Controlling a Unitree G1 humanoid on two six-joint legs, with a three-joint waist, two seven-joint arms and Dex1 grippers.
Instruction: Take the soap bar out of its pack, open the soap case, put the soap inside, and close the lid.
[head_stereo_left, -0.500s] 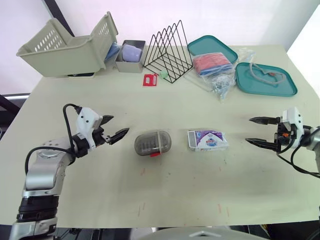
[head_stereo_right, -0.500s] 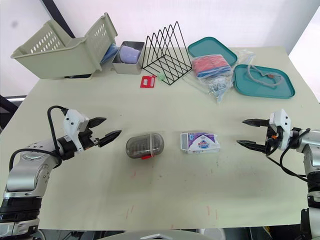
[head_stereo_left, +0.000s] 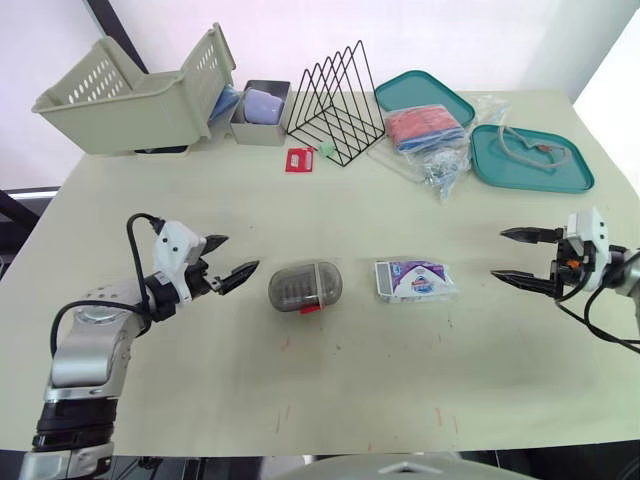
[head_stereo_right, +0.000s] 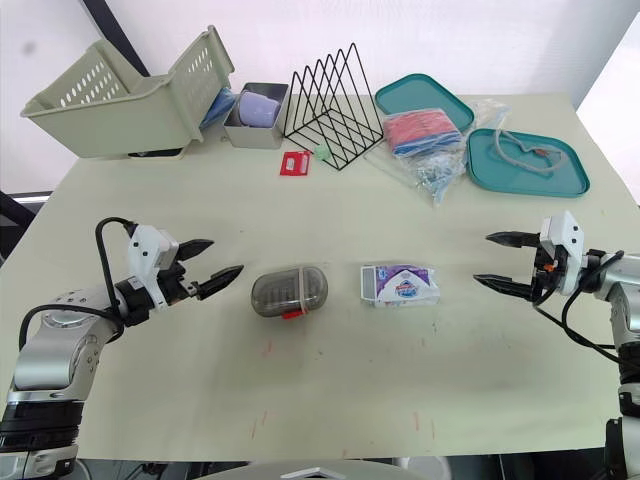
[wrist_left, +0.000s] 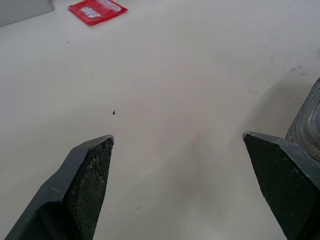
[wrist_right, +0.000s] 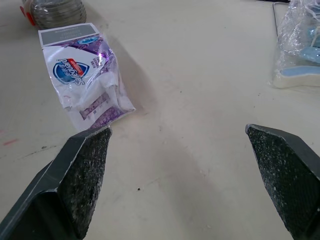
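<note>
We see the left tool (head_stereo_left: 238, 253) spread, holding nothing, just beside the shut soap case (head_stereo_left: 305, 286) at mid desk (head_stereo_left: 350, 390); right tool (head_stereo_left: 499, 254) spread, holding nothing, near the right desk edge; soap pack (head_stereo_left: 413, 280) lies between case and right tool; open desk toward the front edge.

Between the left gripper (head_stereo_left: 240, 252) and the soap case (head_stereo_left: 305, 286), which lies at its 3 o'clock, the counter (head_stereo_left: 350, 390) is bare, and the jaws are spread wide. The right gripper (head_stereo_left: 498, 254), jaws also spread, has bare counter up to the soap pack (head_stereo_left: 414, 280) at its 9 o'clock. Case and pack lie near each other, not touching. The wire rack (head_stereo_left: 335, 105), basket (head_stereo_left: 140, 90) and teal trays (head_stereo_left: 530, 158) stand well apart at 12 o'clock.
</note>
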